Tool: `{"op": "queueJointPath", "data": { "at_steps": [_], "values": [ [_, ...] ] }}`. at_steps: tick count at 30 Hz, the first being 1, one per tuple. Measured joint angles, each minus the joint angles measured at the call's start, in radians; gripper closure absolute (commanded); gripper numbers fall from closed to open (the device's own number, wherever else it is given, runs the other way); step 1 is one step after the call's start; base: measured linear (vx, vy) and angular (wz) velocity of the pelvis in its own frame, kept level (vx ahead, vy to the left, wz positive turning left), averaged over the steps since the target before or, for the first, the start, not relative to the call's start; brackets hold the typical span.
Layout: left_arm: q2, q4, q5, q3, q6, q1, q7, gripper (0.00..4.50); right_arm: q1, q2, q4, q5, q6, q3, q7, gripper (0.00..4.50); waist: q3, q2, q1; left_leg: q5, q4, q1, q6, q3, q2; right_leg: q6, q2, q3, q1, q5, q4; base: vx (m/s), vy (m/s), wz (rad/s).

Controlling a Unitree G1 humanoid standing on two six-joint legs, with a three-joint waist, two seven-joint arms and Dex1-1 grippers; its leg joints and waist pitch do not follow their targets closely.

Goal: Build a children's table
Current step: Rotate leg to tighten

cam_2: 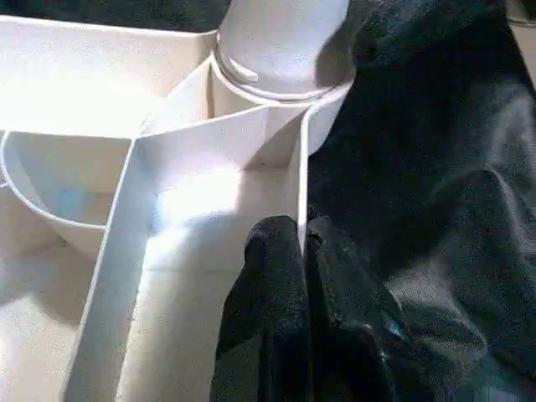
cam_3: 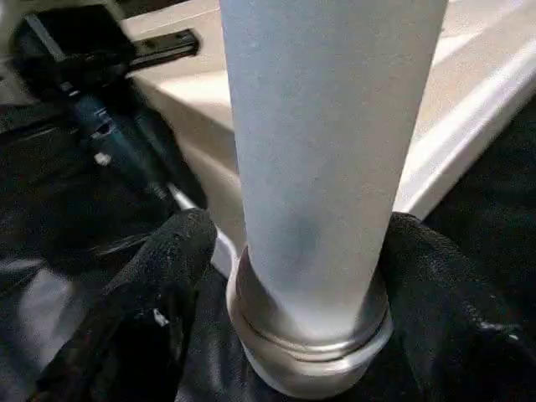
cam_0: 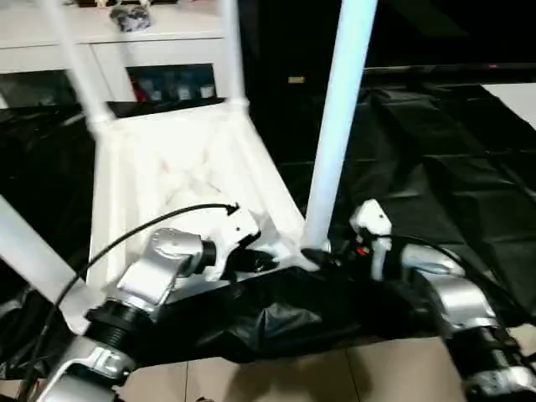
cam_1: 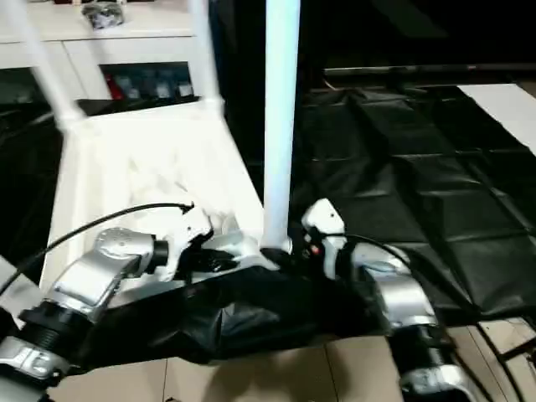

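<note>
The white plastic rectangular tabletop [cam_0: 180,180] lies ribbed underside up on crumpled black plastic sheeting [cam_1: 435,201]. The left gripper [cam_2: 303,251] is pinched together on the tabletop's thin rim wall near the corner. At about three o'clock from it, the long white tapered tube leg [cam_3: 322,167] stands upright in the corner socket, the right gripper [cam_3: 293,251] straddling its base, fingers [cam_3: 172,276] apart on either side. Open sheeting stretches toward three o'clock.

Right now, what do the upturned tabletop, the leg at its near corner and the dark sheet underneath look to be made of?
Tabletop: seemingly moulded white plastic, semi-gloss, judging by its thin cast ribs. Near-corner leg: smooth white tube with a collar at its base, probably plastic too. Dark sheet: thin black plastic film, glossy and creased, it seems.
</note>
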Motion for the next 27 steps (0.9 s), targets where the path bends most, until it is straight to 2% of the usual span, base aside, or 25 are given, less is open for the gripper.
{"op": "queueJointPath", "data": {
  "at_steps": [3,4,11,19,20,24,27],
  "values": [
    [0.007,0.000,0.000,-0.004,-0.005,0.000,-0.022,4.50,0.000,-0.020,-0.004,0.002,0.000,0.011,0.019,1.60,0.000,0.000,0.006,0.000,0.000,0.000,0.000,0.000,0.000,0.000,0.000,0.000,0.000,0.000,0.000,0.000,0.000,0.00],
    [0.010,0.000,-0.001,-0.006,-0.007,0.000,-0.027,4.50,0.000,-0.023,-0.006,0.002,-0.001,0.013,0.022,1.79,0.000,0.000,0.007,0.000,0.000,0.001,0.000,0.000,0.000,0.000,0.000,0.000,0.000,0.000,0.000,0.000,0.000,0.00],
    [0.024,0.003,-0.001,-0.009,-0.017,0.000,-0.052,4.50,0.005,-0.020,-0.010,0.001,0.001,0.014,0.024,2.32,0.000,0.000,0.006,0.000,0.000,0.002,0.000,0.000,0.000,0.000,0.000,0.000,0.002,0.000,0.000,0.000,0.000,0.00],
    [0.011,0.013,0.004,0.000,-0.009,-0.001,-0.032,4.50,0.008,-0.005,-0.006,0.001,0.008,0.007,-0.007,2.50,-0.001,0.000,0.006,0.000,0.000,0.003,0.000,0.000,0.000,0.000,0.000,0.000,0.005,0.000,0.000,0.000,0.000,0.00],
    [-0.011,0.027,0.014,0.015,0.000,-0.004,0.013,4.50,0.005,0.029,0.016,-0.006,0.009,-0.013,-0.063,2.51,-0.001,0.000,0.004,0.000,0.000,0.008,0.000,0.000,0.000,0.003,0.000,0.000,0.007,-0.002,0.000,0.000,0.000,0.00],
    [-0.071,0.058,0.037,0.038,0.033,-0.021,0.135,4.50,-0.017,0.111,0.071,-0.031,0.005,-0.052,-0.231,2.51,0.000,-0.002,-0.008,0.000,0.000,0.013,0.000,-0.001,-0.001,0.005,0.000,-0.001,0.009,-0.003,-0.001,-0.027,0.002,-0.03],
    [-0.136,0.074,0.051,0.058,0.067,-0.026,0.235,4.50,-0.055,0.187,0.144,-0.045,-0.004,-0.086,-0.385,2.51,0.001,-0.002,-0.033,0.000,0.001,0.013,0.000,-0.005,-0.002,0.005,-0.001,-0.004,0.008,-0.003,-0.008,-0.053,0.018,-0.11]
  ]
}}
